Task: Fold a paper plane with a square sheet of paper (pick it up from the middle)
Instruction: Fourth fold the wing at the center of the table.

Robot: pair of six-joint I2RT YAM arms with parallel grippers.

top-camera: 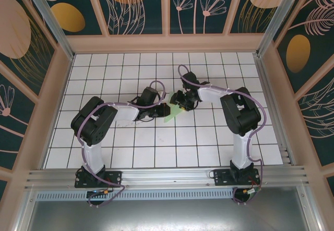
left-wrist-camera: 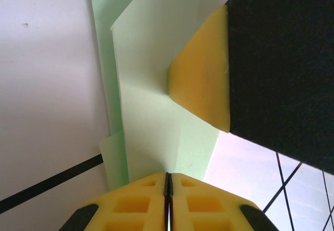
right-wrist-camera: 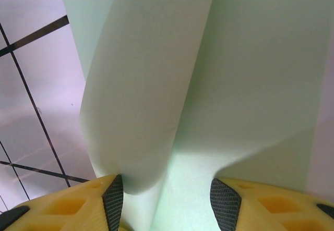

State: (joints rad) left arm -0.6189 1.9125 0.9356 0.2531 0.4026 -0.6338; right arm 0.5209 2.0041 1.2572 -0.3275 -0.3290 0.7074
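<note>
Left wrist view: my left claw [left-wrist-camera: 168, 178] pinches shut on a raised fold of the square sheet of paper [left-wrist-camera: 151, 74], while my right claw [right-wrist-camera: 167, 197] stands half open astride a curl, one pad [left-wrist-camera: 203, 80] pressing the sheet down at the middle of the table [top-camera: 209, 147].

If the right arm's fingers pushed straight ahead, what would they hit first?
The green paper: its curled sheet stands directly between and just ahead of the right fingers, and it probably touches one of them.
</note>
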